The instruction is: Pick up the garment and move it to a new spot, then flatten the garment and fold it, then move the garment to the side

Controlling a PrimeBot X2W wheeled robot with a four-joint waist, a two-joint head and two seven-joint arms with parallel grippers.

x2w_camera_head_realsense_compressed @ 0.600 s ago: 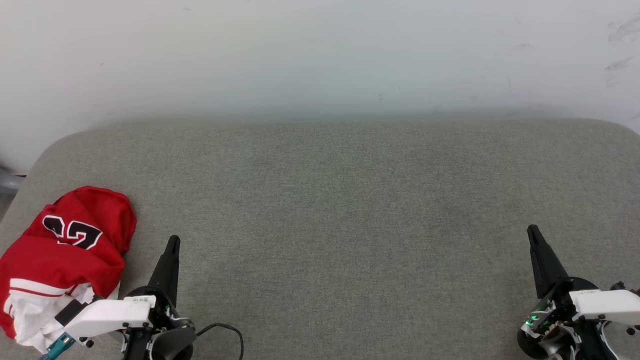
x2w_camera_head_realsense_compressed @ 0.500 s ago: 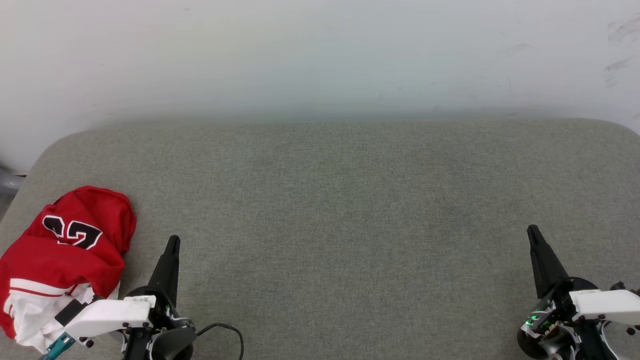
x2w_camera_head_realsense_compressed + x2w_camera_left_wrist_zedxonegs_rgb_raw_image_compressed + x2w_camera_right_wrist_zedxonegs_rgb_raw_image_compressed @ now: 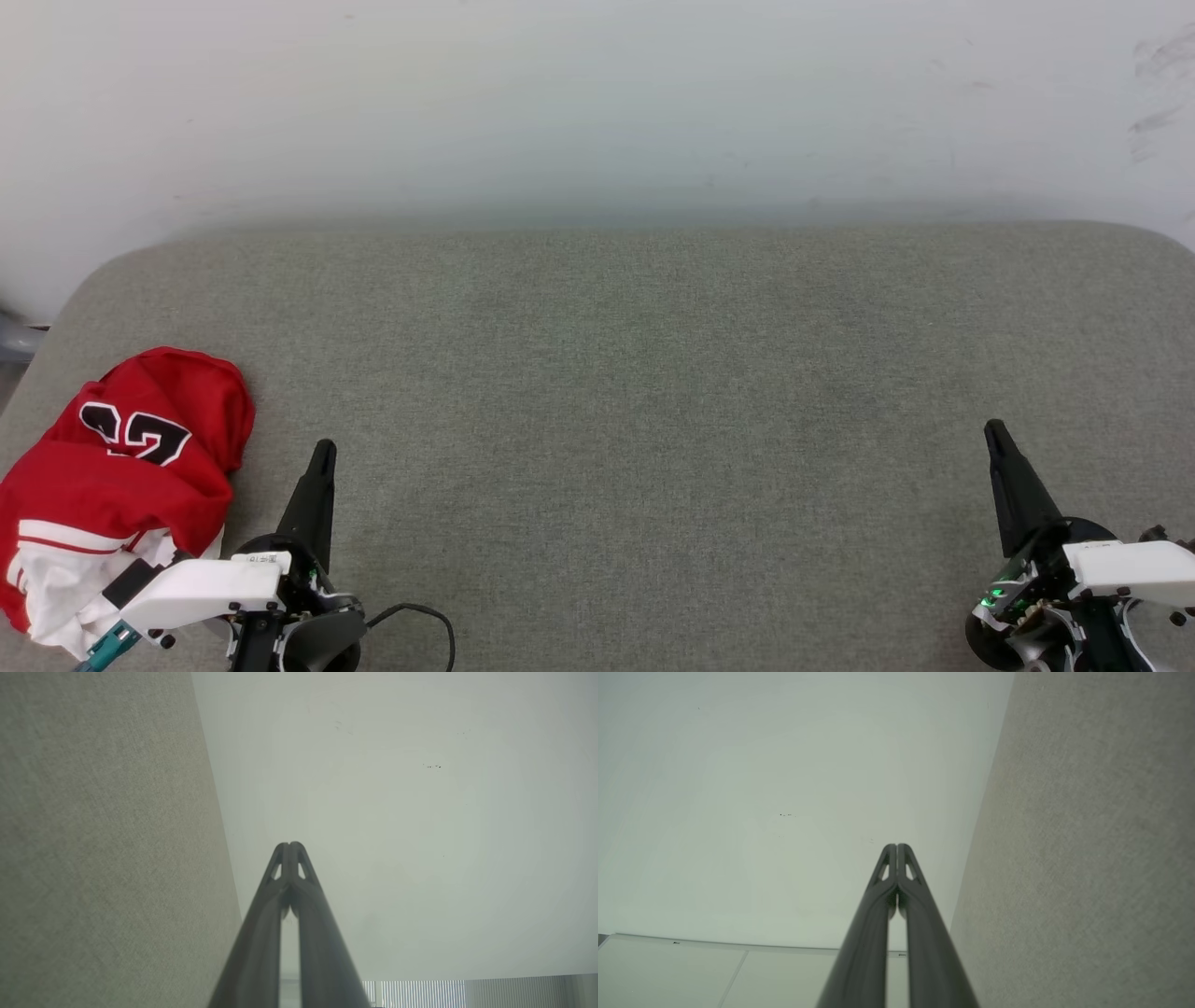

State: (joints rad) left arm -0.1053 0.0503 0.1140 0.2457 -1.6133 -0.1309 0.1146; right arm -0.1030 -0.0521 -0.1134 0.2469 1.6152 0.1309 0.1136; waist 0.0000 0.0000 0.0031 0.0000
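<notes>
The garment [image 3: 121, 476], a red jersey with white sleeve cloth and black numerals, lies crumpled at the front left corner of the grey padded surface [image 3: 635, 401]. My left gripper [image 3: 323, 451] stands just right of the garment, apart from it, fingers pressed together and empty. In the left wrist view the same gripper [image 3: 290, 845] shows its tips touching, pointing at the pale wall. Far off at the front right, my right gripper [image 3: 993, 429] is shut and empty too. The right wrist view shows that gripper [image 3: 896, 846] with tips closed.
A pale wall [image 3: 597, 103] rises behind the padded surface, whose rounded far corners curve off at left and right. A black cable [image 3: 420, 614] loops by my left wrist. A grey pipe [image 3: 14, 341] shows at the left edge.
</notes>
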